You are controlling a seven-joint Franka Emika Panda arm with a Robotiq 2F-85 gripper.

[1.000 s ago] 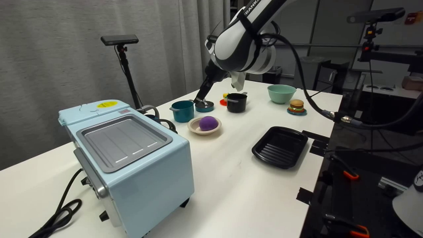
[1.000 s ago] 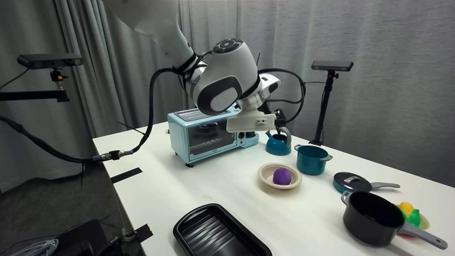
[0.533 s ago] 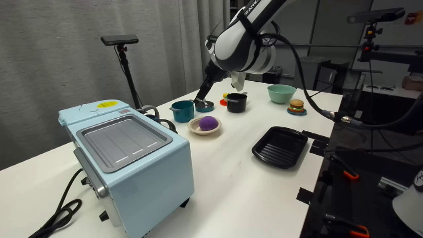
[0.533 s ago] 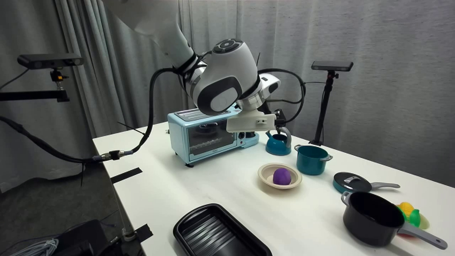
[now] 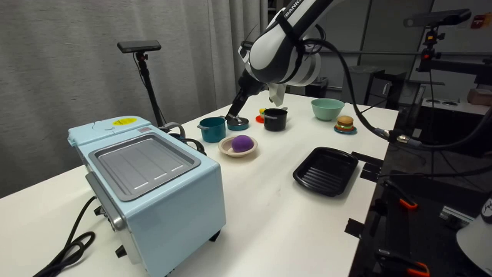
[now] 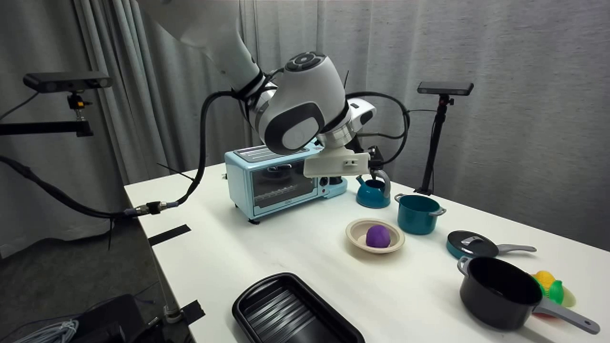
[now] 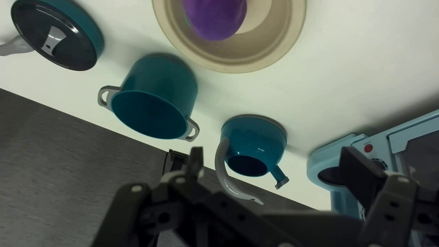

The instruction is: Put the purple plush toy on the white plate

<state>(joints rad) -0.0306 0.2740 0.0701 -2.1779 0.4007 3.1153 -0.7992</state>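
The purple plush toy (image 7: 215, 17) lay inside the cream-white plate (image 7: 269, 48), towards the plate's left in the wrist view, where the top edge cut both off. The Robotiq gripper (image 7: 272, 152) had its fingers well apart with nothing held between them; the teal kettle (image 7: 255, 144) showed in that gap, though how far beyond the tips it stood I could not tell. From the gap the toy lay towards the top and somewhat left. In both exterior views it showed lower than the gripper, with the two-handled teal pot (image 5: 213, 130) just beside the plate on the far side. The toy was roundish, with no clear long axis to match, and only one arm (image 6: 310, 90) was there to reach it. By the task's sentence the placing looked done, so the coming move probably called for backing off rather than grasping. Since the toy lay outside the fingers, a straight retreat ought to leave it undisturbed, whereas a low sweep leftwards might knock the kettle's handle (image 7: 220, 164) or the pot
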